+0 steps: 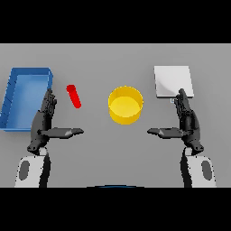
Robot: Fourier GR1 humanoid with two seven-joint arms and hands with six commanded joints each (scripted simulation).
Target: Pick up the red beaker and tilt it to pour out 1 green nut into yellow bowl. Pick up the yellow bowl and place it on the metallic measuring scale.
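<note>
The red beaker (74,96) is seen left of the frame's centre, as a narrow red shape whose long axis runs from upper left to lower right; whether it lies on its side or merely looks slanted cannot be told. No green nut can be made out in or near it. It is flanked by the blue tray (13,97) at the frame's far left and the yellow bowl (125,105) near the centre, and touches neither.

The left hand (44,122) is held just below and to the left of the beaker, fingers straight and pointing up-frame, thumb stretched toward the centre beneath the beaker; nothing is grasped. It is clearly the nearer hand, so the pick-up is judged to fall to it, by a short reach up and right.

The right hand (186,122), likewise relaxed and empty, is shown at the right, its fingertips just below the metallic measuring scale (173,81) in the upper right.
</note>
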